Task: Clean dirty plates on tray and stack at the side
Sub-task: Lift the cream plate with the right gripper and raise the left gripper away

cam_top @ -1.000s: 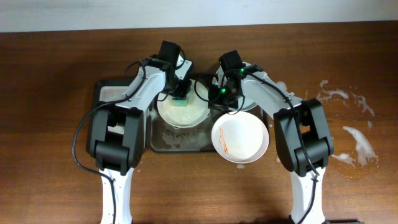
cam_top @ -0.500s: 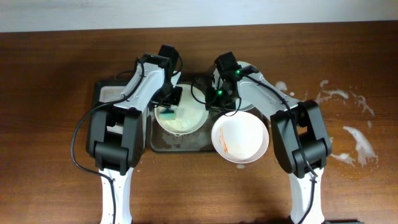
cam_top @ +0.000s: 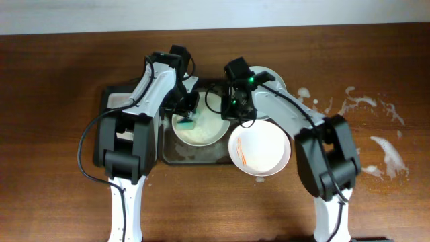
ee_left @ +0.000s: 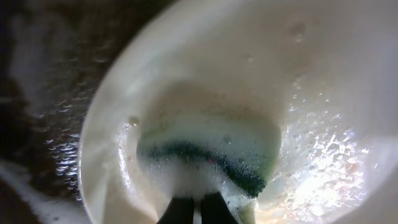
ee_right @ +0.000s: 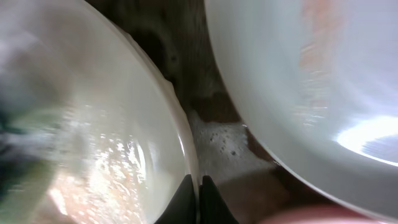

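A soapy plate (cam_top: 201,129) lies in the dark tray (cam_top: 176,156). My left gripper (cam_top: 187,118) is shut on a green sponge (ee_left: 211,158) and presses it onto the left part of this plate (ee_left: 311,81). My right gripper (cam_top: 227,113) is shut on the same plate's right rim (ee_right: 177,118). A second plate (cam_top: 261,149) with thin orange smears overhangs the tray's right side; it also shows in the right wrist view (ee_right: 311,74). A third plate (cam_top: 267,78) lies behind my right arm, mostly hidden.
A smaller dark tray (cam_top: 113,99) sits to the left, partly under my left arm. Foam patches (cam_top: 383,149) lie on the wooden table at the right. Soapy water covers the tray floor (ee_right: 217,140).
My left gripper has dragged the sponge across the plate, first left and toward me, then a little right. My right gripper has turned slightly, holding the rim.
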